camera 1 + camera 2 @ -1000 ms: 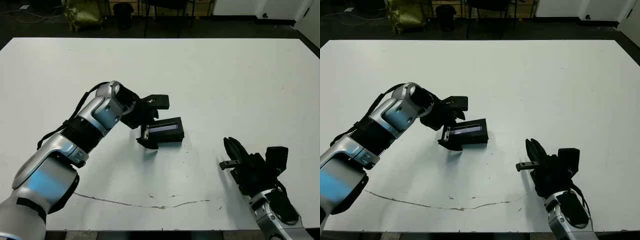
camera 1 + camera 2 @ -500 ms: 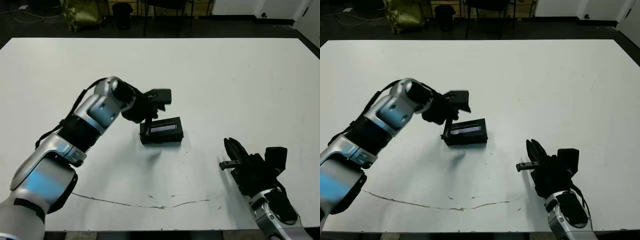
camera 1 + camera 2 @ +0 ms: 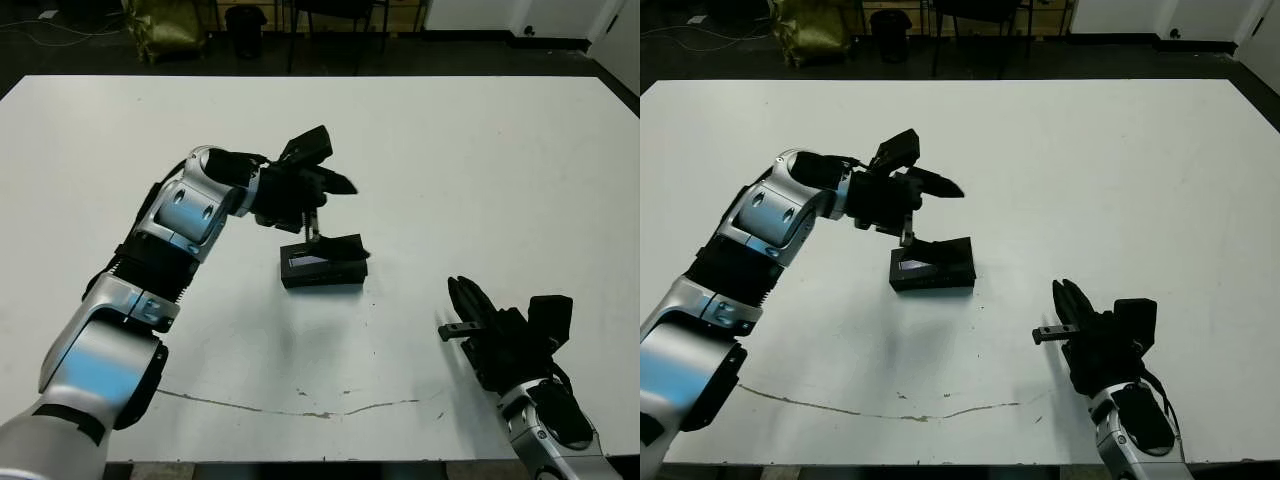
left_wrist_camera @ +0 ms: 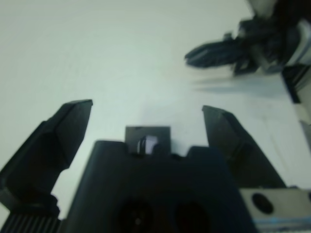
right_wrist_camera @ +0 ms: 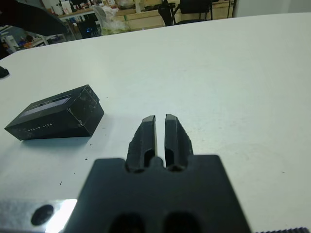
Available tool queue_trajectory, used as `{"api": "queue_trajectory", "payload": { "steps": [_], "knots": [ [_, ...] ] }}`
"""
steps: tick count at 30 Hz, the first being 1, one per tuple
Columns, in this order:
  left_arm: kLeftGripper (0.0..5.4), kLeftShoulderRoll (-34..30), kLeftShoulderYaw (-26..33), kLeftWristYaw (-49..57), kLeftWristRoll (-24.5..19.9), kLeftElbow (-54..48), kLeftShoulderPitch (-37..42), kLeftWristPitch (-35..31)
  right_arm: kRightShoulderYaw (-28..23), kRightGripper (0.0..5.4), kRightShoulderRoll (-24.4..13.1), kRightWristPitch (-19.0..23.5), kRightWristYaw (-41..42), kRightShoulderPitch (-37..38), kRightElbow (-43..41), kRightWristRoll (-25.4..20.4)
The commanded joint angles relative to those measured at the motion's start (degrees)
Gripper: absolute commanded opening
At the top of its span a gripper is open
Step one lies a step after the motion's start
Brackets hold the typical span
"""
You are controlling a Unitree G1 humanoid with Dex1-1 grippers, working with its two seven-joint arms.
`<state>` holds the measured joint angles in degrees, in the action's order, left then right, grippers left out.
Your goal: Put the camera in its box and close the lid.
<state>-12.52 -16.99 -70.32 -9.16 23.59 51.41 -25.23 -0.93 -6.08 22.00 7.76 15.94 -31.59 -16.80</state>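
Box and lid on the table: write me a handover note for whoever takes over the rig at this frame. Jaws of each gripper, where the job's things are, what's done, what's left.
Left gripper: jaws wide open, empty, raised above and just behind the box.
Right gripper: jaws shut, empty, low at the table's near right, well clear of the box.
Lid: sits on the box, glossy strip up; the set lies flat on the white table, near the middle, nothing gripping it.
Camera: not visible anywhere; presumably inside, but that cannot be confirmed.
Done: lid looks seated.
Left: check the lid is fully down all round, then pull the left arm away.
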Motion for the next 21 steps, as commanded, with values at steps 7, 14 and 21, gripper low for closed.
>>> {"api": "queue_trajectory", "payload": {
  "steps": [7, 14, 21],
  "knots": [
    [4.98, 6.26, 9.61, 29.89, -2.24, -26.36, -18.28, -6.40, -0.39, 0.00, 0.17, -0.28, 0.41, 0.11, 2.40, -0.48],
    [3.30, 4.30, 3.92, 43.19, 8.75, -39.05, -30.93, 4.09, 0.44, 0.00, 0.05, 2.67, -1.43, 0.29, -0.66, 0.09],
    [1.51, 2.01, -0.85, 49.33, 18.28, -45.66, -36.30, 6.04, 0.90, 0.00, 0.11, 6.45, -3.21, 0.35, -3.54, 0.42]
  ]
}}
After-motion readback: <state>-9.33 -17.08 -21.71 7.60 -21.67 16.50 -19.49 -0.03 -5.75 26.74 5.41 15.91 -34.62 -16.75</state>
